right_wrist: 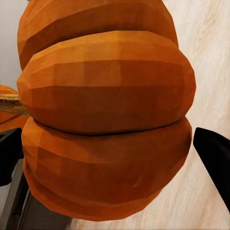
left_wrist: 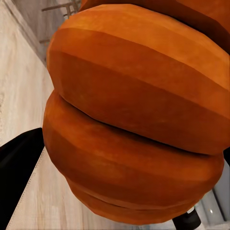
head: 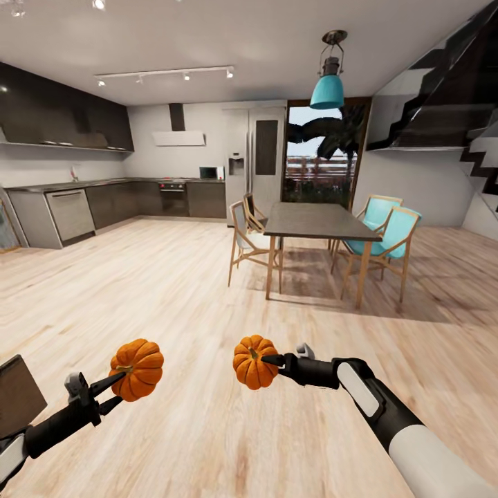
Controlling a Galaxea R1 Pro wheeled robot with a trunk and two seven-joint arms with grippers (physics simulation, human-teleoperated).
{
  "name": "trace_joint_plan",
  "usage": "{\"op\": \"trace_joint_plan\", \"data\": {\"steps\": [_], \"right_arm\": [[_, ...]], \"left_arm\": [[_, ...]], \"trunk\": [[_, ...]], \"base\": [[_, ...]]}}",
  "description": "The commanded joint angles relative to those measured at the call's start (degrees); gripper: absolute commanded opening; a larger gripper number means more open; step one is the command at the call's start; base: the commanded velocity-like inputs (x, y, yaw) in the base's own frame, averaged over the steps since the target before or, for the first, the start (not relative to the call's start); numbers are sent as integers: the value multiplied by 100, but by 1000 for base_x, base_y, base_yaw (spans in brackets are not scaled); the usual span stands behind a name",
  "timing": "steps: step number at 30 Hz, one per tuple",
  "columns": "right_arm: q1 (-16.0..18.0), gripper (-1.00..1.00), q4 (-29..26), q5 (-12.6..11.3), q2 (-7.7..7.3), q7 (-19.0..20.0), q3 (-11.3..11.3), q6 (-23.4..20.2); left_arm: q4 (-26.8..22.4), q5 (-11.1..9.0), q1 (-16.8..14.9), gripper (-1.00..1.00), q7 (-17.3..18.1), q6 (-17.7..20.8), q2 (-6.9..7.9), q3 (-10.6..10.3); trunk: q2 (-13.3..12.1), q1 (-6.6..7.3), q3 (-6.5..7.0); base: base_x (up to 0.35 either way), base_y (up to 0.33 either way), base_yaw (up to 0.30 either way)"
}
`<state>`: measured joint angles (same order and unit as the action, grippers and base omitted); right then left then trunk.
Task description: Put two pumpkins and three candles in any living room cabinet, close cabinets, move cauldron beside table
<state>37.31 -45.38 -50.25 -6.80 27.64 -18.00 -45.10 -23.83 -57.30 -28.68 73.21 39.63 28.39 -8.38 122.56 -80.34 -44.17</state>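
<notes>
Orange pumpkins ride in both grippers above the pale wood floor (head: 173, 277); the left gripper (head: 117, 387) has its jaws pinching the left pumpkin (head: 138, 369), the right gripper (head: 271, 360) pinches the right pumpkin (head: 253, 362) — each fruit crowds its wrist view (left_wrist: 139, 120) (right_wrist: 105, 124); ahead stand a dining table (head: 317, 221) with chairs (head: 387, 238) and the dark kitchen cupboards (head: 131, 200) — well apart from both arms

both arms black at the wrist, each ending in a black pincer, left (head: 116, 389), right (head: 271, 360), with slim tapered fingers. right forearm white, with a pale grey panel.
</notes>
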Motion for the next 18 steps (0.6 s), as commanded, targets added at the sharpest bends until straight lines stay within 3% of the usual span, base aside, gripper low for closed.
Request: {"op": "trace_joint_plan", "data": {"steps": [1, 18], "right_arm": [[5, -100, -7, -72, -5, 10, -9, -25], [5, -100, 3, -71, -4, 4, -11, -25]], "left_arm": [[1, -62, -11, -100, 9, 63, 3, -18], [1, -62, -14, -100, 13, 63, 8, -20]], "trunk": [[3, -2, -5], [3, -2, -5]], "base": [[317, -74, 230], [309, -107, 282]]}}
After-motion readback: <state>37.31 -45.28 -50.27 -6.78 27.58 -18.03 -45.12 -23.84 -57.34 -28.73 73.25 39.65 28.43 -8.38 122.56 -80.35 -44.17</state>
